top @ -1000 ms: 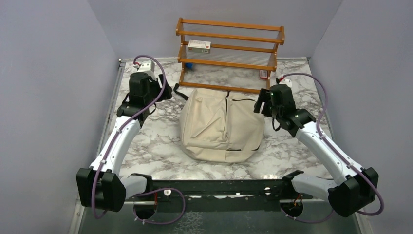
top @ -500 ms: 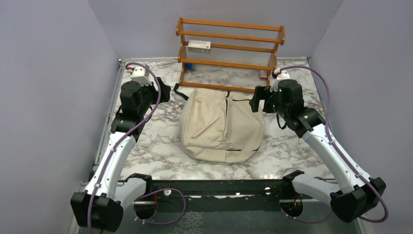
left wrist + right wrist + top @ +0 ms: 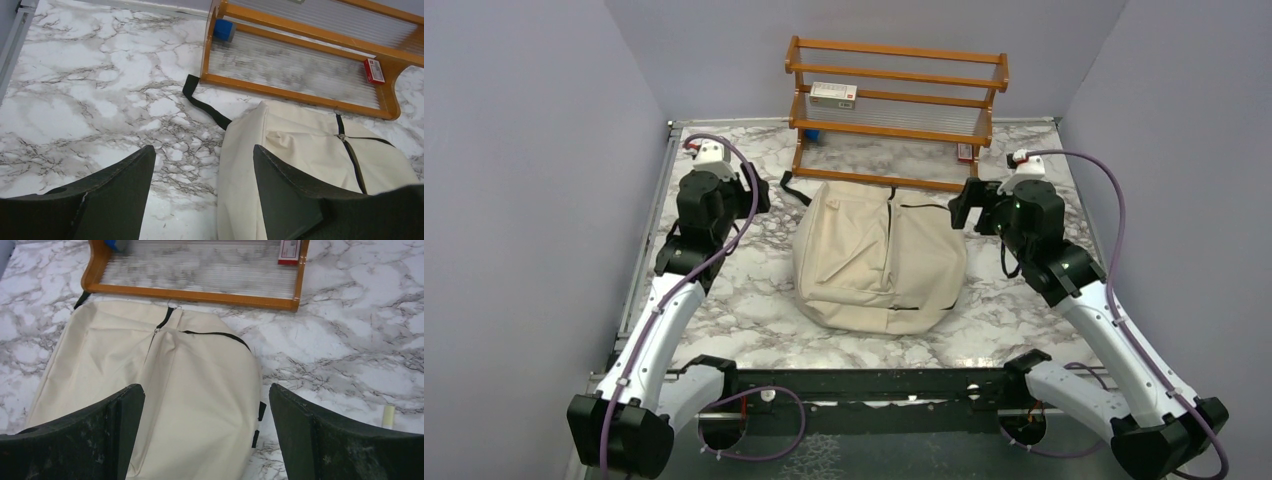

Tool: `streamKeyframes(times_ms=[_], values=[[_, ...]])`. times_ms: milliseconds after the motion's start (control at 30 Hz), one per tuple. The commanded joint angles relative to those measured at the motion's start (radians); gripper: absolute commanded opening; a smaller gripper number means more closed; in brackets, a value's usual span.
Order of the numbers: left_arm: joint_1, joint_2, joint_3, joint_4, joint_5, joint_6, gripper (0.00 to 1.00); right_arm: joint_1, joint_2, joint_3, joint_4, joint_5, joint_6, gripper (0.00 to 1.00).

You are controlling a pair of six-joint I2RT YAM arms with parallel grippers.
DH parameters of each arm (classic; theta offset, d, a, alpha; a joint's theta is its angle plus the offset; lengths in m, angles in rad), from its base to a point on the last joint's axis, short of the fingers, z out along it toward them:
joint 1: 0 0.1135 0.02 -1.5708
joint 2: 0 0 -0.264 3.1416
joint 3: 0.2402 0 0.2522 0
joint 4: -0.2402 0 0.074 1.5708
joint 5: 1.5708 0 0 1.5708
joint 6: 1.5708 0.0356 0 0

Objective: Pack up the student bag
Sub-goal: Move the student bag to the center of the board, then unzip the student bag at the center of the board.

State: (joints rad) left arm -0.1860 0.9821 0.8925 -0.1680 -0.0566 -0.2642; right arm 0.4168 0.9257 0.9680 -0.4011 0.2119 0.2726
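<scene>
Left gripper [image 3: 200, 152]: jaws apart, nothing between them; it hangs over bare marble table [image 3: 754, 310] just beside the bag's left edge, angled toward the far end, probably to approach the top of the bag.

A black strap [image 3: 202, 102] trails loose from the bag's far-left corner toward the rack.

The student bag [image 3: 879, 260] lies flat at mid-table between the two arms, top end toward the rack; its black zipper [image 3: 215, 333] appears drawn closed, so the interior and any contents cannot be seen; judged not yet opened for packing.

Wooden rack [image 3: 894, 110] stands at the far edge behind the bag, likely as the supply point. A blue block [image 3: 224, 30] sits at the left end of the lowest shelf; a white and grey-green carton [image 3: 833, 95] sits on a higher shelf; a small red box [image 3: 374, 70] sits at the right end of the lowest shelf. None is in the bag as far as can be seen.

Right gripper [image 3: 205, 387]: jaws spread wide, released, holding nothing; it hovers above the bag's right half, facing the zipper; judged positioned to open it.

A small pale stick [image 3: 388, 416] lies on the table right of the bag.
</scene>
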Motion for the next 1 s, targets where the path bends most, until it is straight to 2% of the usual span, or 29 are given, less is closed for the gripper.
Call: streamKeyframes(times_ms=[0, 267, 533, 767, 967], values=[[-0.023, -0.031, -0.013, -0.001, -0.059, 0.034, 0.73, -0.006, -0.035, -0.023, 0.048, 0.089, 0.048, 1.00], [-0.024, -0.045, -0.040, 0.007, -0.065, 0.020, 0.73, -0.005, -0.086, -0.068, 0.078, 0.160, 0.056, 1.00], [-0.024, -0.054, -0.076, 0.026, -0.071, 0.002, 0.73, -0.006, -0.118, -0.102, 0.090, 0.168, 0.055, 1.00], [-0.023, -0.061, -0.085, 0.031, -0.077, 0.001, 0.73, -0.006, -0.137, -0.117, 0.089, 0.156, 0.063, 1.00], [-0.023, -0.066, -0.091, 0.031, -0.059, 0.003, 0.73, -0.005, -0.138, -0.117, 0.051, 0.213, 0.086, 1.00]])
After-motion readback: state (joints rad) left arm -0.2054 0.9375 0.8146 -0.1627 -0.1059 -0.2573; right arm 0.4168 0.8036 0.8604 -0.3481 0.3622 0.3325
